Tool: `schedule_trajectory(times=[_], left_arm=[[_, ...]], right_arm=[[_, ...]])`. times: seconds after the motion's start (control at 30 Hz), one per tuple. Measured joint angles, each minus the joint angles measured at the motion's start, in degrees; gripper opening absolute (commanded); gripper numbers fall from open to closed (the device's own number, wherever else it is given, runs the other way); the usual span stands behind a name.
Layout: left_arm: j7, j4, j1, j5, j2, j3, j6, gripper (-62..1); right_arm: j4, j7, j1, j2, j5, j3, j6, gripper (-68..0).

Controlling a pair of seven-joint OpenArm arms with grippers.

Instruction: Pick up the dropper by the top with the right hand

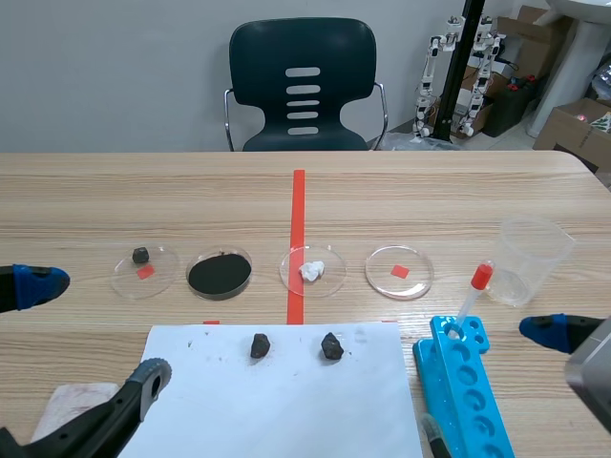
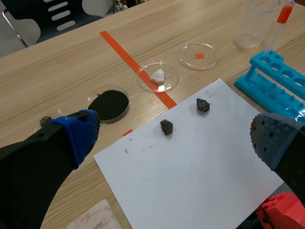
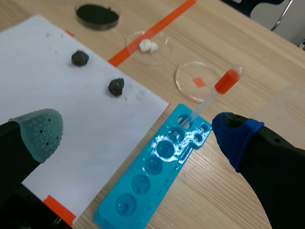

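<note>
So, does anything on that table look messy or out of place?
Nothing looks spilled or broken. The dropper leans aslant in an end hole of the blue rack, and the white paper carries dark specks near a black lump.

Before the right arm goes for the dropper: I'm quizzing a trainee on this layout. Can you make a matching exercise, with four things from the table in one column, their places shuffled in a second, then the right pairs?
Things
1. dropper
2. white lump
3. two large dark stones
4. clear cup

Places
A. on the white paper
B. standing in the blue rack
C. on the table, beyond that rack
D. in a dish that sits on the red tape line

Pairs: 1-B, 2-D, 3-A, 4-C
</note>
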Motion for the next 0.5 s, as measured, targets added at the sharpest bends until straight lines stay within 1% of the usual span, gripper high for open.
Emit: schedule_trajectory(times=[0.03, 0.1, 0.13, 0.17, 0.33, 0.37, 0.4, 0.47, 0.5], left_arm=[[0.00, 0.00, 0.00, 0.00, 0.00, 0.00, 0.00, 1.4], [0.00, 0.00, 0.00, 0.00, 0.00, 0.00, 0.00, 1.4], [0.02, 0.02, 0.00, 0.00, 0.00, 0.00, 0.00, 1.4], [0.00, 0.02, 0.00, 0.00, -0.02, 0.00, 0.00, 1.4], [0.00, 0.04, 0.00, 0.00, 0.00, 0.00, 0.00, 1.4], [0.00, 0.04, 0.00, 0.00, 0.00, 0.00, 0.00, 1.4], [-0.02, 0.04, 0.00, 0.00, 0.00, 0.00, 0.00, 1.4], [0.00, 0.04, 0.00, 0.00, 0.00, 0.00, 0.00, 1.4], [0.00, 0.04, 0.00, 0.00, 0.00, 0.00, 0.00, 1.4]], right_arm=[[0.04, 2.58, -0.98, 0.00, 1.51, 0.07, -1.95, 0.4], [0.11, 5.66, -2.89, 0.00, 3.19, 0.57, -3.56, 0.4], [0.11, 7.82, -4.20, 0.00, 3.98, 1.07, -4.11, 0.4], [0.11, 8.94, -5.33, 0.00, 4.20, 1.66, -4.31, 0.4], [0.11, 9.79, -7.63, 0.00, 4.15, 2.25, -4.79, 0.4], [0.11, 9.77, -7.67, 0.00, 4.15, 2.25, -5.70, 0.4], [0.11, 9.77, -7.87, 0.00, 4.26, 2.27, -7.30, 0.4], [0.11, 9.60, -8.66, 0.00, 6.32, 2.56, -10.64, 0.4], [0.11, 9.73, -9.16, 0.00, 7.39, 3.06, -11.15, 0.4]])
